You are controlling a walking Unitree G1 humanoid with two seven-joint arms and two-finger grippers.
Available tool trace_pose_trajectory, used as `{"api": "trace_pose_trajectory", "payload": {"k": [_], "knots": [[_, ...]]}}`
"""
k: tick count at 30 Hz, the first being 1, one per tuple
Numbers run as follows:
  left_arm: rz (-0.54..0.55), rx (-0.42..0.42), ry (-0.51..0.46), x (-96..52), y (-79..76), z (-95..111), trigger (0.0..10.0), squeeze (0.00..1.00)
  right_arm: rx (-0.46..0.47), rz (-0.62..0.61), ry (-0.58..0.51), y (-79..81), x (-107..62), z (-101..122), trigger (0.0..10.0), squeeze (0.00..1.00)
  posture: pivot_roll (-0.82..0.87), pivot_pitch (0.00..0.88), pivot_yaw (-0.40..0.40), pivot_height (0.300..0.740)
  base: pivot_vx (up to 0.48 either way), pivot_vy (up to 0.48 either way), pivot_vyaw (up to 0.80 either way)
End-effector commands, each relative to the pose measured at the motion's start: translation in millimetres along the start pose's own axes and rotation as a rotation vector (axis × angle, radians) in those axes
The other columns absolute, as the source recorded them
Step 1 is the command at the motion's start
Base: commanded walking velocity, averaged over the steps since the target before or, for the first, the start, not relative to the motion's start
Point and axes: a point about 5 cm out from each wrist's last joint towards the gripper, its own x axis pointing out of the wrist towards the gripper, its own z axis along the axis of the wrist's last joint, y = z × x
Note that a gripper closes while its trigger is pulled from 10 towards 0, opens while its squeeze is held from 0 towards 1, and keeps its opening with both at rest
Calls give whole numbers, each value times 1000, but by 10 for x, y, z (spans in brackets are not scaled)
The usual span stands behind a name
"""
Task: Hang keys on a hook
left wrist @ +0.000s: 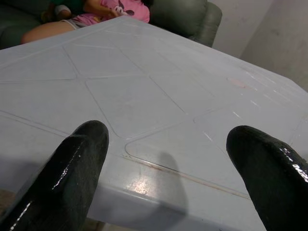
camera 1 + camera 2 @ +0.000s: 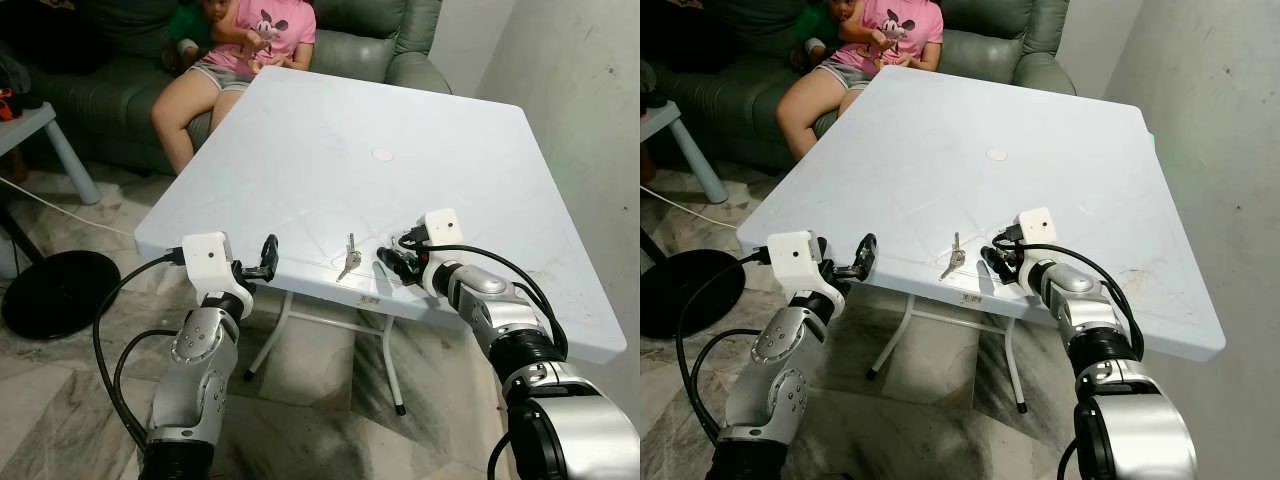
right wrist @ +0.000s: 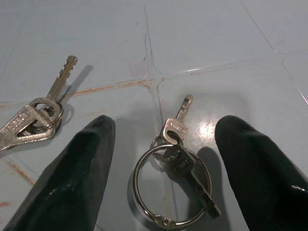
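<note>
Keys (image 3: 175, 159) on white table (image 2: 330, 140) between wide right fingers (image 3: 82, 163); left fingers (image 1: 72, 163) wide too.

Seated person in pink shirt (image 2: 262, 38): head cut off by top edge. Flat-lying silver keys (image 2: 349, 259): too small in head views to count.

Silver arms, white wrist cam boxes, black cables, glossy black fingers (image 1: 72, 168).
</note>
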Motion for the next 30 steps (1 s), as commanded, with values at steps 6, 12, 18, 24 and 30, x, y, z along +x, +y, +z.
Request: {"api": "trace_pose_trajectory", "payload": {"k": [6,12,18,24,30], "knots": [[-7,4,0,22,-27,0,10000,0,19,3,24,-23,-28,-93,196,0,71,57,-95,732,0,0,0],[-7,6,-3,24,-24,9,10000,0,25,8,42,-29,-38,-134,0,0,70,57,-94,732,0,0,0],[-10,8,-7,34,-26,20,10000,0,15,13,19,-32,-46,-114,0,0,68,60,-93,732,0,0,0],[-1,7,-9,34,-11,20,10000,0,5,7,22,-45,-51,-117,0,0,69,63,-96,732,0,0,0],[5,6,-12,30,2,27,10000,0,1,15,8,-32,-45,-101,0,0,72,65,-98,732,0,0,0]]}}
